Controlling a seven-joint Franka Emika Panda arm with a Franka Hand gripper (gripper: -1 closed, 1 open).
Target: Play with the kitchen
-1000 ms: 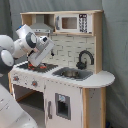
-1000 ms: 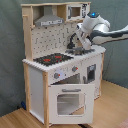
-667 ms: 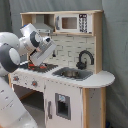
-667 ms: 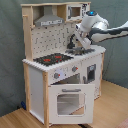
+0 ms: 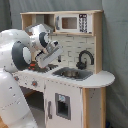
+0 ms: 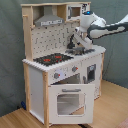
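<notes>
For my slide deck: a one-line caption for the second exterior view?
Franka arm reaches over the toy kitchen counter, gripper near the sink.

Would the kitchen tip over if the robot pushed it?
Probably not easily: the kitchen looks wide and stands flat on the floor. It is tall, so a hard push near the hood might rock it. Its wood panels look stiff.

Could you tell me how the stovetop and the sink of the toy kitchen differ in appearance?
The stovetop is a flat black surface with red burner rings, while the sink is a grey metallic basin sunk into the white counter. The sink has a curved black faucet standing behind it; the stovetop has a grey hood above it instead. The robot's gripper hangs near the sink, not over it. Both sit side by side in the same countertop.
</notes>
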